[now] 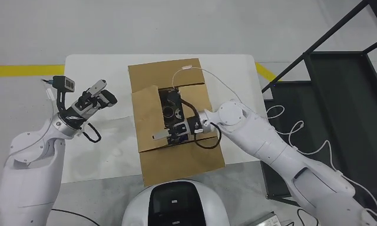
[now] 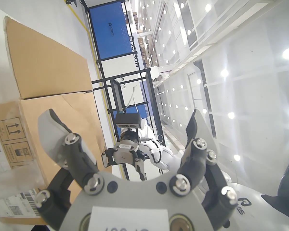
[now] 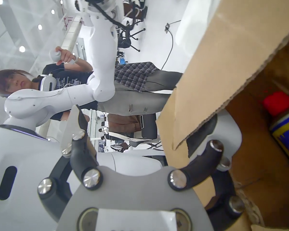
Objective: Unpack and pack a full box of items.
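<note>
one flap [image 3: 219,61] seemingly straddled by right gripper [image 3: 149,126]

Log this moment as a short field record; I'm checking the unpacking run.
box: cardboard box on white table, top open
inside: spray can, red cap
right gripper: open, fingers either side of a flap
left gripper: open, empty, beside the box, apart from it

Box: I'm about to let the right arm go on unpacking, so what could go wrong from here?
A flap sits inside the open right gripper: closing may pinch cardboard, not the can. The left gripper is off the box, so a pull could drag it. The white cable across the box may snag.
</note>
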`<state>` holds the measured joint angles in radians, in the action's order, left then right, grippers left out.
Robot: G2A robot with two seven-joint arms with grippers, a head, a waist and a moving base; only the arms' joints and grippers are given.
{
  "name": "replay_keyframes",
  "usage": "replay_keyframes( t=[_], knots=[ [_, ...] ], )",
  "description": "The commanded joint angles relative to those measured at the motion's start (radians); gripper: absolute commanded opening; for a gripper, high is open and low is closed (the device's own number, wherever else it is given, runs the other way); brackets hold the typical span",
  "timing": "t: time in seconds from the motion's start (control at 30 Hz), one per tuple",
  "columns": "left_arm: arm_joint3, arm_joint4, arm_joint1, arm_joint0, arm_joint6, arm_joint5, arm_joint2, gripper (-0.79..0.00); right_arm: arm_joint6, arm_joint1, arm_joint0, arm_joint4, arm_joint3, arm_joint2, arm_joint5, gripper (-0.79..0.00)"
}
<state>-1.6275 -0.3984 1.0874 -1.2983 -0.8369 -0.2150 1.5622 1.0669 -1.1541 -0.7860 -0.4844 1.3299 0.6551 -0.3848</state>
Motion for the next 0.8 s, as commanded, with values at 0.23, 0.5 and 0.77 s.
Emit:
replay_keyframes(
  t=[0.23,0.5,0.77],
  knots=[
    [-0.049,-0.034,-0.005,-0.034,0.021,-0.02,0.048,0.0,-0.026,-0.03,-0.001,-0.012,0.066,-0.018,-0.064,0.0],
    [-0.102,-0.075,-0.008,-0.051,0.013,-0.02,0.063,0.0,-0.087,-0.116,0.078,0.036,-0.009,-0.135,-0.102,0.0],
    [-0.112,-0.077,-0.008,-0.039,0.009,-0.012,0.045,0.0,-0.048,-0.178,0.121,0.015,-0.091,-0.193,-0.117,0.0]
  ],
)
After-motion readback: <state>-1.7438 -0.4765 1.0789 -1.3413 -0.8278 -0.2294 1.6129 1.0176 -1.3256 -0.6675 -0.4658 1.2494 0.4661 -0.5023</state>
